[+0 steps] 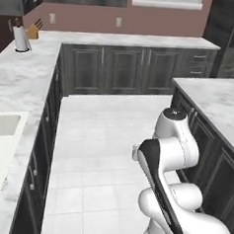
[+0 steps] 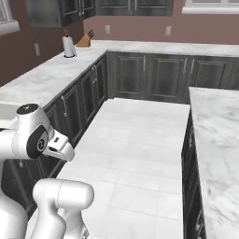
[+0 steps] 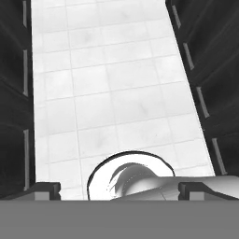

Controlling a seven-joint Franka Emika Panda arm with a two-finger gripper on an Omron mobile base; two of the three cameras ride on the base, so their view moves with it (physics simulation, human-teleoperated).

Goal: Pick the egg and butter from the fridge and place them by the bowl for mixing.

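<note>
while the arm (image 1: 171, 157) is folding up over its base in the aisle, the gripper (image 3: 119, 189) is pointing down at the white tiled floor (image 3: 112, 88), its jaws standing wide apart and holding nothing, one dark tip at each side of the hand view. dark cabinets (image 3: 207, 70) are flanking the floor on both sides there. a marble counter (image 1: 27, 78) is running along the left and far walls, carrying a paper towel roll (image 1: 21, 38) and a knife block (image 1: 34, 30) in the corner. another marble counter (image 2: 219, 140) is lying to the right. i cannot tell where the egg, butter, bowl or fridge are.
</note>
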